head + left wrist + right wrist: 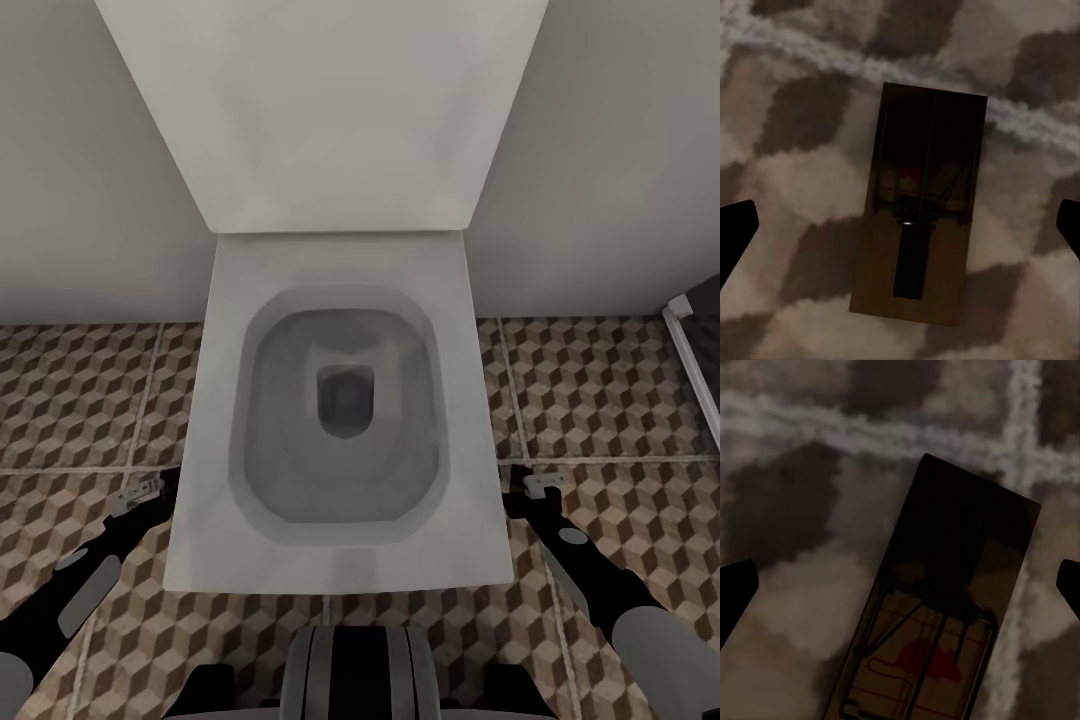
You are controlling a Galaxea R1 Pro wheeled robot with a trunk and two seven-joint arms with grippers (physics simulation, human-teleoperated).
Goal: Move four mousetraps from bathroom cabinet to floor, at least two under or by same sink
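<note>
White toilet point(340, 420) w/ squarish rim, lid point(325, 110) raised vs. the plain pale wall point(90, 180). Grey oval bowl, dark drain at ctr. White frame strip point(690, 350) at far right edge, by the wall's base.

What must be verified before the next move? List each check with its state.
1. Left gripper open, both tips off the trap: ok.
2. Right gripper open, both tips off the trap: ok.
3. Left mousetrap appears to lie flat on the bathroom floor: ok.
4. Right mousetrap appears to lie flat on the same tile pattern, across a grout line: ok.
5. Two traps beside the sink: cannot tell; the head view faces a toilet.
6. Remaining two traps placed: cannot tell.
</note>
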